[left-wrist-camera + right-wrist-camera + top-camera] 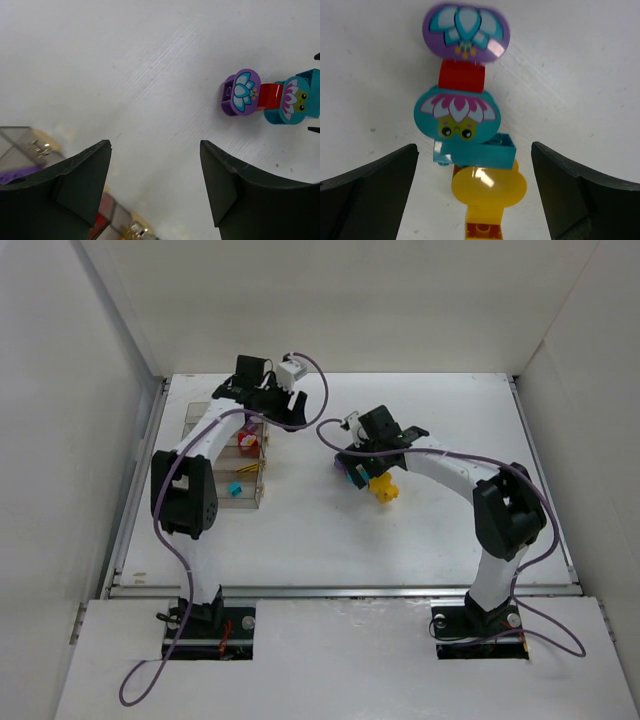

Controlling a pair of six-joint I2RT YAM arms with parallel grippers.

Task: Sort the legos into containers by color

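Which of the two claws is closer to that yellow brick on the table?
Right. The right gripper hangs directly over the yellow brick, jaws open on either side. The left gripper is off by the containers, well away from it.

Bright even light, faint shadows, slight blur

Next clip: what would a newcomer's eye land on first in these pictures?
A bright line of legos on the table: purple lotus brick, red brick, cyan face brick and yellow brick, framed by the open right gripper. At left stands the row of clear containers, a few bricks inside, with the open left gripper near its far end.
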